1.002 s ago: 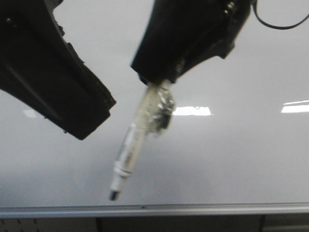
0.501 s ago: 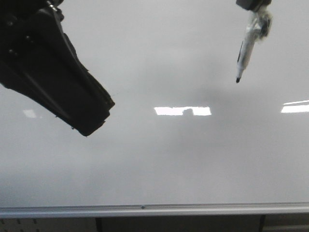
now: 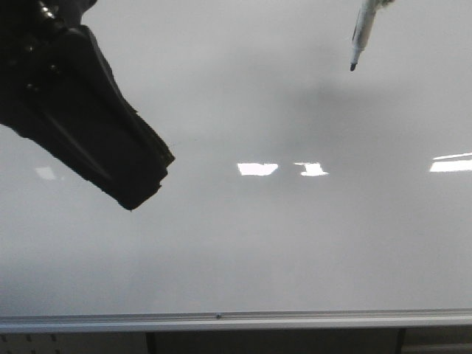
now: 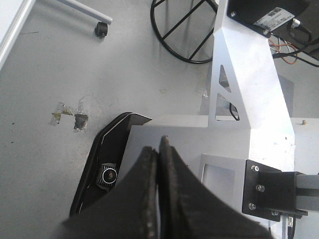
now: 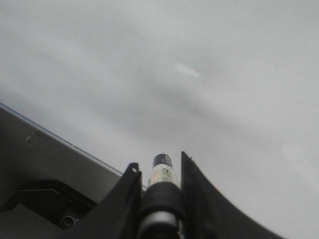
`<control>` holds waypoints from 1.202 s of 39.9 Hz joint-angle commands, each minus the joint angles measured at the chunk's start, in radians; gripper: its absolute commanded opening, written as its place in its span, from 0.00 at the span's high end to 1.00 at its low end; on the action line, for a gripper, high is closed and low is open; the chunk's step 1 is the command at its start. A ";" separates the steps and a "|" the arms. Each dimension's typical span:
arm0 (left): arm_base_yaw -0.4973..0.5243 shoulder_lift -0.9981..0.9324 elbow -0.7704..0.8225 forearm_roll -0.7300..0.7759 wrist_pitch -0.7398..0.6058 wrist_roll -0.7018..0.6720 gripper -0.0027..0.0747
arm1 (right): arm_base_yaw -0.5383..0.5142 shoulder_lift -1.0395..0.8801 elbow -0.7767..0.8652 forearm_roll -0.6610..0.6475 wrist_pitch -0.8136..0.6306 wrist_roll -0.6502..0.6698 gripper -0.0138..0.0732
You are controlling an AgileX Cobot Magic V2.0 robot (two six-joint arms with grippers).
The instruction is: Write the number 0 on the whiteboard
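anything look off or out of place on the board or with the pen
Nothing looks damaged or spilled. The large glossy pale grey whiteboard shows only bright light reflections and no visible drawn mark. The white marker pen with a dark tip hangs tip down, tilted, in the right gripper. The left gripper is shut and empty.

From my front camera, the white-barrelled marker with the dark tip (image 3: 359, 38) is cut off by the top edge, so I cannot see the right gripper holding it there. The black left gripper (image 3: 136, 184) runs off the left and top edges. The large glossy pale grey whiteboard (image 3: 295, 243) shows no drawn outline that I can make out. On the right wrist camera, the black right gripper (image 5: 158, 174) hides most of the marker's barrel.
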 commanded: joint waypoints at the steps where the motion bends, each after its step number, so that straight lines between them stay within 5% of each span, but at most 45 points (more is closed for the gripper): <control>1: -0.009 -0.034 -0.029 -0.061 0.013 0.003 0.99 | -0.006 0.011 -0.094 -0.020 -0.061 0.012 0.92; 15: -0.009 -0.034 -0.029 -0.061 0.013 0.003 0.99 | -0.028 0.132 -0.268 -0.020 -0.074 0.057 0.92; 48: -0.009 -0.034 -0.029 -0.061 0.011 0.003 0.99 | -0.065 0.222 -0.269 -0.020 -0.156 0.081 0.92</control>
